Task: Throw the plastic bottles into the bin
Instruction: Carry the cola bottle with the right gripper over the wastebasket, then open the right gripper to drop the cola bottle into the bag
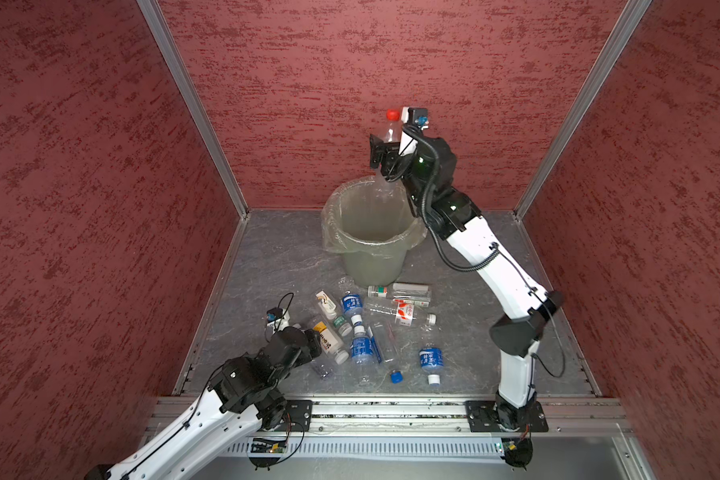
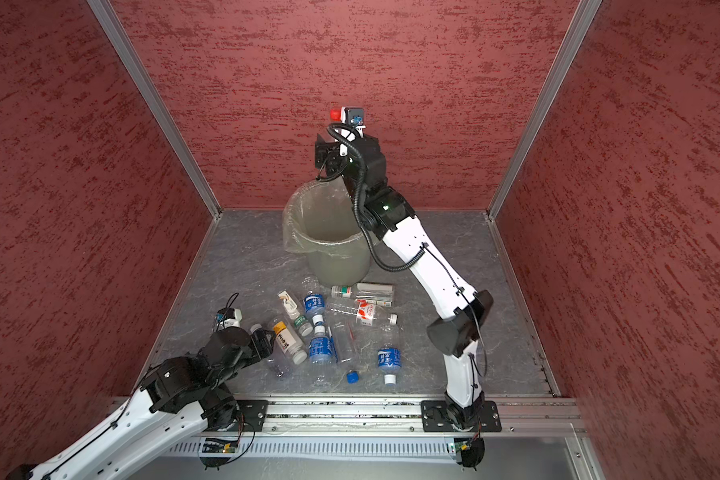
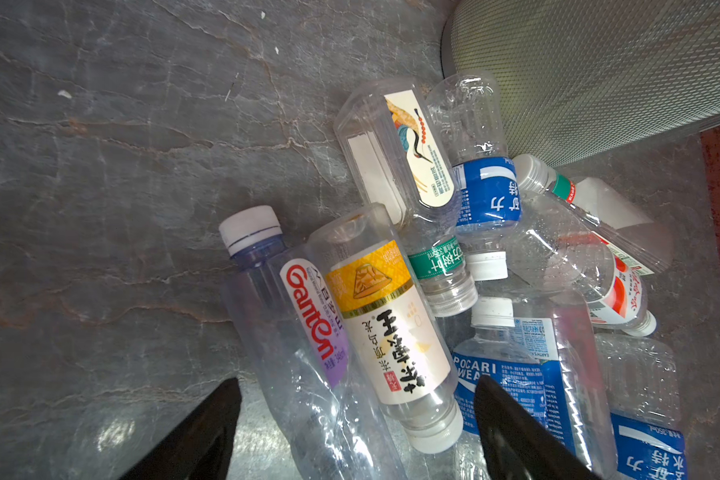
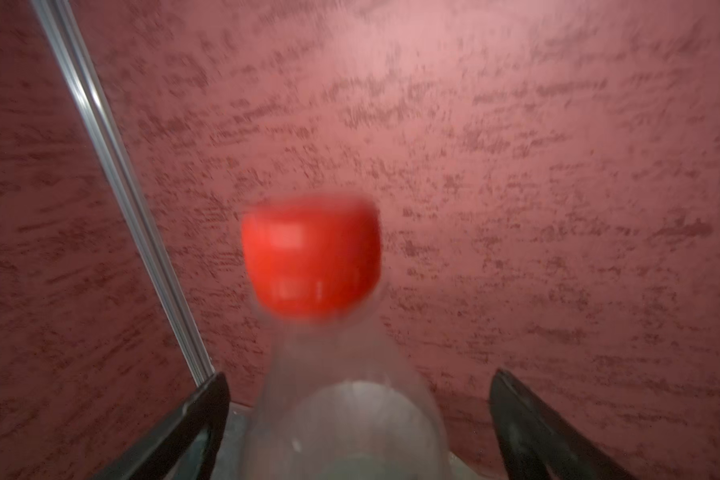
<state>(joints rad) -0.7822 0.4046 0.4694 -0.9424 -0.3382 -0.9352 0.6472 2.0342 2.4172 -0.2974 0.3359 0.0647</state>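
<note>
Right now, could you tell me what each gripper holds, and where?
Nothing is held: right gripper open around the red-capped bottle, not touching; left gripper empty.

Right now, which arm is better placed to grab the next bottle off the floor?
Left. The left gripper hangs open, low over the yellow-labelled bottle. The right gripper is high above the bin, a red-capped bottle between its open jaws.

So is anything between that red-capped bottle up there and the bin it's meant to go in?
Nothing visible. The red-capped bottle is upright above the far side of the open bin, with the right fingers spread clear of it. The clear bag only lines the bin.
</note>
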